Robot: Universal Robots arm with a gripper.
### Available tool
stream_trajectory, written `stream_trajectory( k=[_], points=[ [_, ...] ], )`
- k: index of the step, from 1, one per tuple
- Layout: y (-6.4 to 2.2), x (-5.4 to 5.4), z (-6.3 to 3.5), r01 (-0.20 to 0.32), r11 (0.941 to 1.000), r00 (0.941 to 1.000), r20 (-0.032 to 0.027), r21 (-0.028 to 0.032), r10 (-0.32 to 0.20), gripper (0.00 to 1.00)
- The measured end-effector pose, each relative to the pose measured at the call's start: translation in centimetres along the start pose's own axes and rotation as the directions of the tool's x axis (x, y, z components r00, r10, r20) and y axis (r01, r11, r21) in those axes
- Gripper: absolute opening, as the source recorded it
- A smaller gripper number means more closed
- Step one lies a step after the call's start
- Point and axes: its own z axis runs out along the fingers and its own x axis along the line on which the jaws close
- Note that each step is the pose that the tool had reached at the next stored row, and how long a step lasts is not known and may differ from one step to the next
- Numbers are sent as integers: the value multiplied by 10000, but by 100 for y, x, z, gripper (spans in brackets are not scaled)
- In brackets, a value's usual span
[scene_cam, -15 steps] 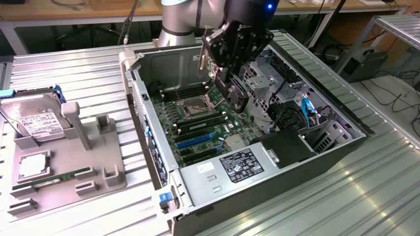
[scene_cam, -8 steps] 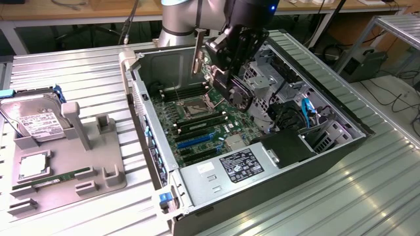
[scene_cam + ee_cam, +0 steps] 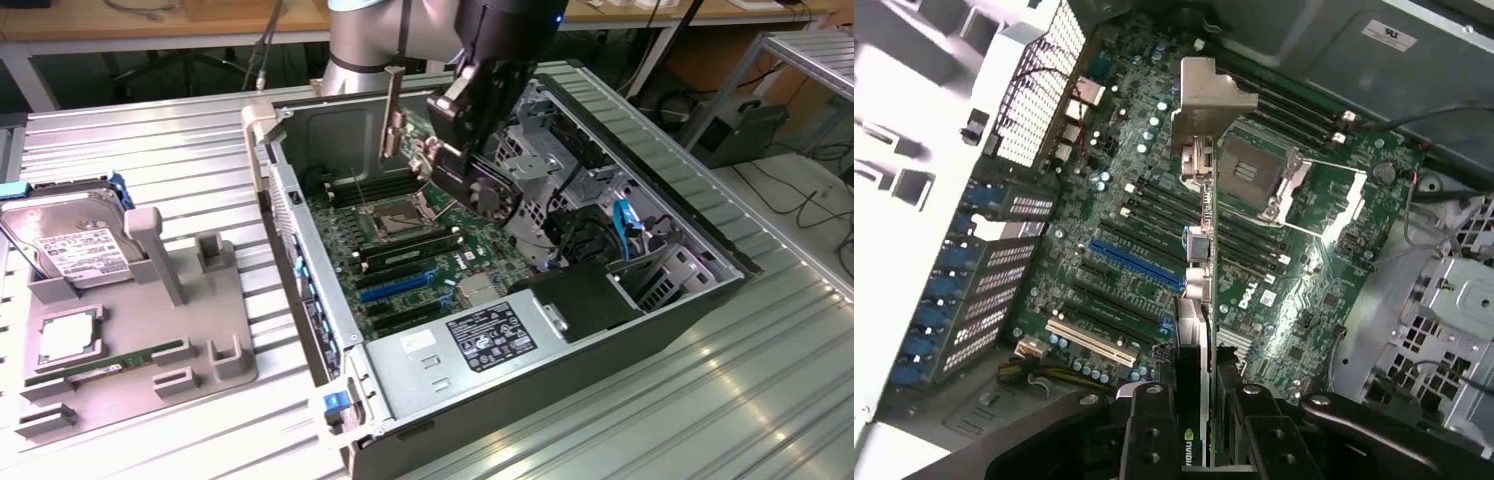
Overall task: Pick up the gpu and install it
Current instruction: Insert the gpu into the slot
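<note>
We're seeing the pincer (image 3: 1199,425) clamped shut on the gpu (image 3: 1196,250), with its fingers (image 3: 1150,430) squeezing the card's two flat faces and holding nothing else. The card is hanging on edge inside the open computer case (image 3: 627,360), over the motherboard (image 3: 1104,210). It looks clear of the board, with the silver bracket (image 3: 1209,95) at the far end from the grip.

In the exterior view the pincer is hovering at roughly 1 o'clock from the blue slot (image 3: 400,283), and the bracket is poking out toward 10 o'clock from it. The grey tray (image 3: 214,360) is sitting on the surface (image 3: 174,160) at 9 o'clock from the case, carrying the hard drive (image 3: 74,245) and the RAM stick (image 3: 114,358).

What we're worrying about:
- **Missed slot:** the card seems to be hanging nearer the CPU socket (image 3: 1264,180) than the slots. If it's lowered off-line, the connector edge could scrape the capacitors or jam on a slot wall.
- **Snagged bracket:** the bracket could catch on the rear wall of the case.
- **Card twisting:** the grip is at one end only, so any side push could twist the card in the fingers.
</note>
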Motion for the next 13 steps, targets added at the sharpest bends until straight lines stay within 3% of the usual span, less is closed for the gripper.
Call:
stream_trajectory(
  k=[6,13],
  points=[
    [0,0,29,1267,9919,9919,6,20,-1267,26],
    [-1,0,70,2578,9662,9662,14,45,-2578,26]
  ],
)
